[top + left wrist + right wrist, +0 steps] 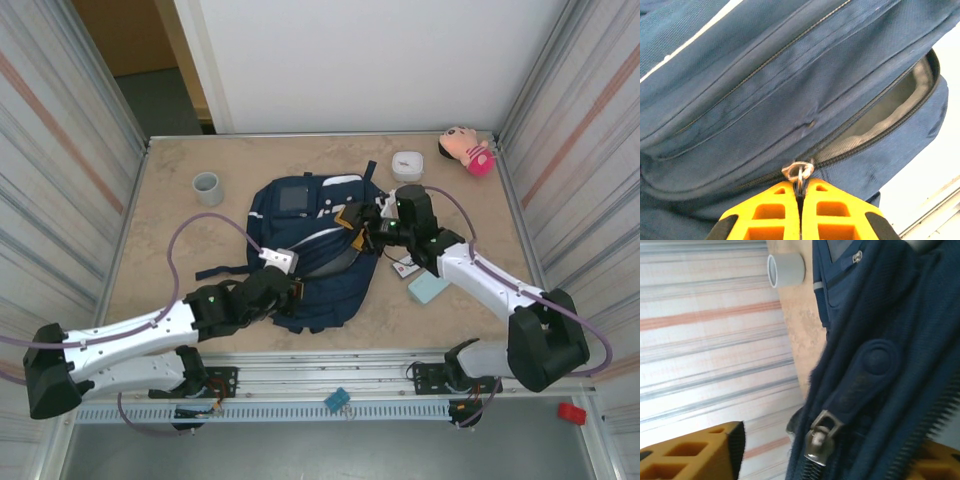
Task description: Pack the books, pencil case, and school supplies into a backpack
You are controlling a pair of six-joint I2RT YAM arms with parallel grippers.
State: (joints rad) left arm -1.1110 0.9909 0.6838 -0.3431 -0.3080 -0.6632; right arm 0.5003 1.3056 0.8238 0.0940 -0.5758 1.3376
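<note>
Nearest you, your left gripper (801, 189) has its ribbed orange jaws pressed together on a small metal zip pull (799, 172) at the near edge of the backpack (325, 290). The backpack is woven navy fabric with thin white zip lines, lying flat at the middle of the pale, marbled bench (170, 250). Beside the pull the zip gapes in a curved slit, with grey lining showing inside.

To the right, just off the backpack, lies the pencil case (428, 288), a flat mint rectangle with rounded corners. A small white packet (403, 266) with red marks sits just beyond it.

Your right gripper (378, 232) is at the backpack's right side. Its jaws stand apart, with one orange finger (695, 455) clear of the cloth and a fold of navy fabric between them. A second silver zip slider (818, 437) hangs on that fold.

Farther off you have a grey cylindrical cup (207, 187) at the left, a white rounded square box (407, 165), and a pink plush toy (467, 150) in the far right corner.
</note>
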